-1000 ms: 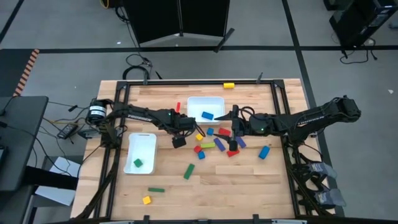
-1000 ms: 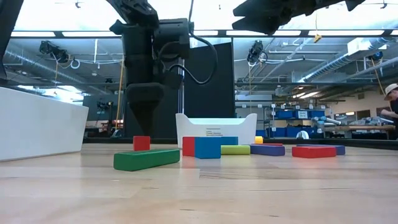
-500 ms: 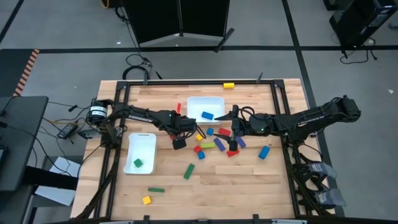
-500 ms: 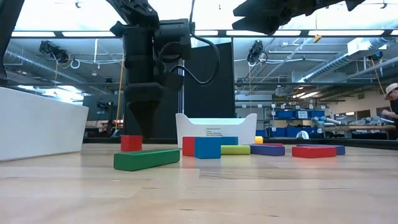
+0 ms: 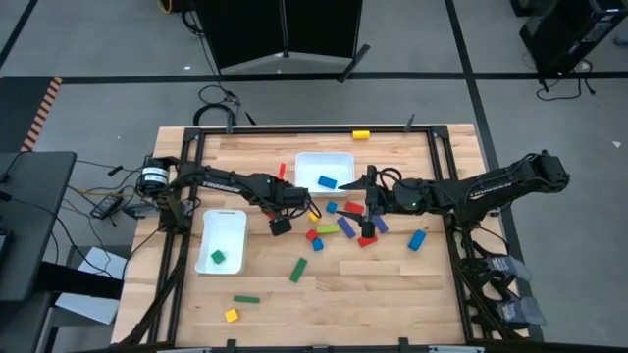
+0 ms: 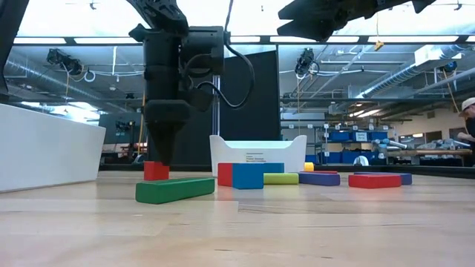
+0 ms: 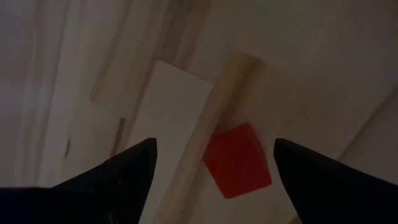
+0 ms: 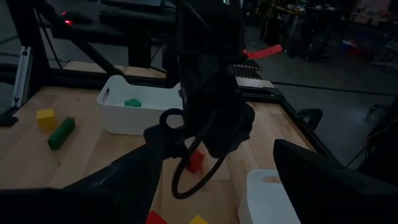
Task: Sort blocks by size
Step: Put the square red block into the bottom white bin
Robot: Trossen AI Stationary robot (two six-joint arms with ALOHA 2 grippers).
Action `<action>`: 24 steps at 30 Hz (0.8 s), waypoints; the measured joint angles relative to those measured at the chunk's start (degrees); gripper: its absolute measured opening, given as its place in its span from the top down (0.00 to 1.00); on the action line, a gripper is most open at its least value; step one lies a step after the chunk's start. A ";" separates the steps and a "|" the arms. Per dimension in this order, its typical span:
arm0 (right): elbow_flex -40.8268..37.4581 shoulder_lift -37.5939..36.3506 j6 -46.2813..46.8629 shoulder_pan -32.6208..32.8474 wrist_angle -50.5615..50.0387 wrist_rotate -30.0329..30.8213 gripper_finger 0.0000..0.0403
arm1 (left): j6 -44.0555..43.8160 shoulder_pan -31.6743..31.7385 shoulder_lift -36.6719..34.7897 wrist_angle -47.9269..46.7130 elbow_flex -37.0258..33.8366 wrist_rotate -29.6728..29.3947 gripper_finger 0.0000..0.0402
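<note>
Red cube [image 7: 237, 160] sits on the wooden counter [image 5: 392, 284] directly beneath the left gripper [image 6: 162, 157], jaws apart around it, while the right gripper [image 5: 368, 233] hovers open nearby.

In the low view the left gripper [image 6: 162, 152] covers the top of a red cube [image 6: 156, 171], and a green bar [image 6: 175, 190] hides its base. The white tray [image 6: 257, 156] at the table's far edge hides its contents there. The left wrist view cuts off both fingers [image 7: 106, 180].
</note>
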 joint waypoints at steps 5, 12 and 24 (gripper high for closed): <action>0.00 0.00 0.01 0.00 -0.02 0.00 0.21 | -1.45 0.00 -0.02 0.10 0.00 0.00 0.17; 0.00 0.00 0.13 0.00 -0.04 0.00 0.21 | -3.04 0.02 -0.04 -0.05 0.00 0.46 0.17; 0.00 0.00 1.65 0.00 -0.04 -0.02 0.21 | -5.78 0.87 0.40 -0.51 0.00 0.55 0.22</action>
